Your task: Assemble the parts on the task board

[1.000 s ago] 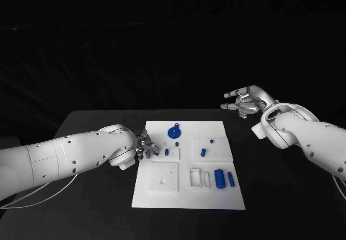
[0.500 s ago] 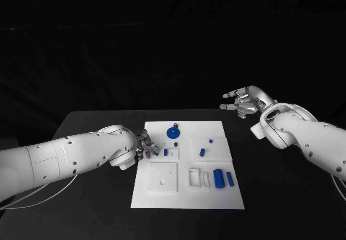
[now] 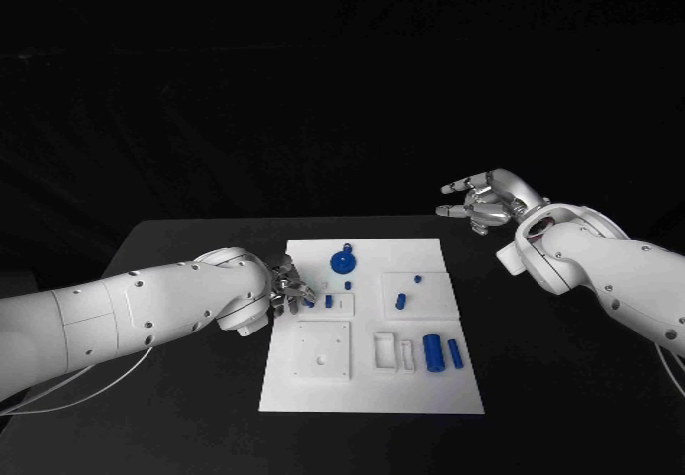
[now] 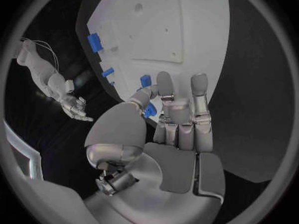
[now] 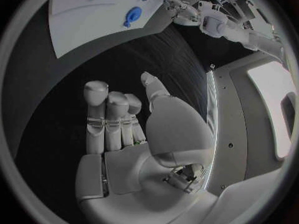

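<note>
Black table (image 3: pixel 186 242), white task board (image 3: pixel 374 391) in the middle — left hand (image 3: pixel 290 287) pinching a small blue part (image 4: pixel 149 110) at its edge, right hand (image 3: pixel 485 201) raised, fingers apart, holding nothing

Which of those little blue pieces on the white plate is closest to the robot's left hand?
The small blue piece at the task board's left edge, right at the left hand's fingertips. The round blue disc and the two blue cylinders lie farther off.

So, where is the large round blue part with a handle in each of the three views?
Head view: the round blue part lies on the far half of the task board.
Left wrist view: I cannot identify it there.
Right wrist view, on the board.
Shared landmark: the left hand, at the board's edge.
</note>
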Controlling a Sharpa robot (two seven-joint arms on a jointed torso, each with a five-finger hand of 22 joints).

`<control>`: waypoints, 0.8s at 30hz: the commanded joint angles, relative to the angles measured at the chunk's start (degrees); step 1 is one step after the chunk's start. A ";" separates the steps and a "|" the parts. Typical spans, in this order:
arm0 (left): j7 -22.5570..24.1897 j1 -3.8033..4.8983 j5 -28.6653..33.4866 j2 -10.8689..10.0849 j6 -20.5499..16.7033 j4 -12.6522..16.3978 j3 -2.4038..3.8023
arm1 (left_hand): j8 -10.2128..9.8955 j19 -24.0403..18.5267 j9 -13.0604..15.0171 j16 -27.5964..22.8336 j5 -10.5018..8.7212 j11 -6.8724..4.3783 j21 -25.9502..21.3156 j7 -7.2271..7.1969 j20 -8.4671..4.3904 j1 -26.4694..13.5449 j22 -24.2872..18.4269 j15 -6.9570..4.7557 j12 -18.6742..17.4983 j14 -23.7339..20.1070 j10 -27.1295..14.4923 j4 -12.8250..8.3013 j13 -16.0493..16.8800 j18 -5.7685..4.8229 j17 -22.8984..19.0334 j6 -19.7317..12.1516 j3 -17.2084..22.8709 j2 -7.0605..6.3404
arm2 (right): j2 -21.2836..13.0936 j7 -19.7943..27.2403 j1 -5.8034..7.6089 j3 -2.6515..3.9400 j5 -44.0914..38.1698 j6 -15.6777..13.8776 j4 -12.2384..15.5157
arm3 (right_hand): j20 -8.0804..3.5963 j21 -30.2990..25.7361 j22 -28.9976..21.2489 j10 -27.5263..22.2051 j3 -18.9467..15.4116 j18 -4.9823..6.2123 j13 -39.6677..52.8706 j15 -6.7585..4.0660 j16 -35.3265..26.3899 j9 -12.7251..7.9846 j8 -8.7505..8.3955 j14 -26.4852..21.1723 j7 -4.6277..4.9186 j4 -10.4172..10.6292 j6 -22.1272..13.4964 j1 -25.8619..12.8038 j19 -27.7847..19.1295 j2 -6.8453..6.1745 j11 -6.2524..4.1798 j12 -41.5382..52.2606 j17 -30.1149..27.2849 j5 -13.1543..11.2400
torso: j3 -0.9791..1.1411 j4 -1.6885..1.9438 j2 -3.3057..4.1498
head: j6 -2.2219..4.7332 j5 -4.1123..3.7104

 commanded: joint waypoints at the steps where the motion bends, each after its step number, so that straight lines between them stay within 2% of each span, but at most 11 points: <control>1: -0.09 -0.27 -0.63 0.12 0.85 0.18 -0.11 | 0.18 -0.43 1.25 0.26 -0.18 -1.03 0.27 -6.15 0.14 0.94 0.93 -0.15 0.23 -0.08 2.29 -0.21 0.07 1.04 0.04 7.07 -0.15 0.27 | -0.02 0.22 -0.04 0.03 0.10 0.76 0.11 | 0.23 -0.15 1.17 -0.28 0.06 1.11 -0.04 -0.06 -0.16 0.01 -0.21 0.27 -0.14 -0.43 0.06 -0.10 2.93 0.01 -0.23 -0.09 0.08 0.35 | -0.03 0.03 -0.05 | -0.02 0.02; 7: -1.07 -0.28 -1.20 0.25 3.36 0.09 -0.12 | 0.16 -0.55 1.12 0.15 -0.25 -0.98 0.24 -6.12 0.19 0.88 0.92 -0.13 0.14 -0.14 2.28 -0.24 0.04 1.05 -0.15 7.06 -0.18 0.28 | -0.04 0.20 -0.05 0.03 0.10 0.83 0.09 | 0.23 -0.15 1.17 -0.28 0.06 1.11 -0.04 -0.06 -0.16 0.01 -0.21 0.27 -0.14 -0.43 0.06 -0.10 2.93 0.01 -0.23 -0.09 0.08 0.35 | -0.06 -0.01 0.00 | -0.11 0.11; 12: -1.72 -0.43 -4.36 0.43 5.07 -0.23 -0.12 | 0.12 -0.65 0.84 0.10 -0.31 -0.97 0.21 -6.10 0.26 0.94 0.91 -0.07 0.01 -0.11 2.29 -0.34 -0.01 1.07 -0.16 7.09 -0.14 0.38 | -0.03 0.18 -0.06 0.03 0.10 0.96 0.07 | 0.24 -0.10 1.11 -0.29 0.02 1.11 -0.06 -0.05 -0.22 0.02 -0.20 0.27 -0.16 -0.36 0.17 -0.14 2.92 0.01 -0.24 -0.11 0.05 0.43 | -0.07 0.01 0.01 | -0.16 0.09; 24: -2.51 -0.71 -6.00 0.61 6.55 -1.18 -0.12 | 0.18 -0.70 0.51 0.17 -0.27 -0.96 0.18 -6.13 0.43 0.79 0.89 0.00 -0.02 -0.08 2.29 -0.54 -0.12 1.21 0.03 7.24 -0.12 0.40 | 0.00 0.15 -0.08 0.03 0.10 1.16 -0.01 | 0.24 -0.10 1.11 -0.29 0.02 1.11 -0.06 -0.05 -0.22 0.02 -0.20 0.27 -0.16 -0.36 0.17 -0.14 2.92 0.01 -0.24 -0.11 0.05 0.43 | -0.01 -0.04 -0.02 | -0.26 0.05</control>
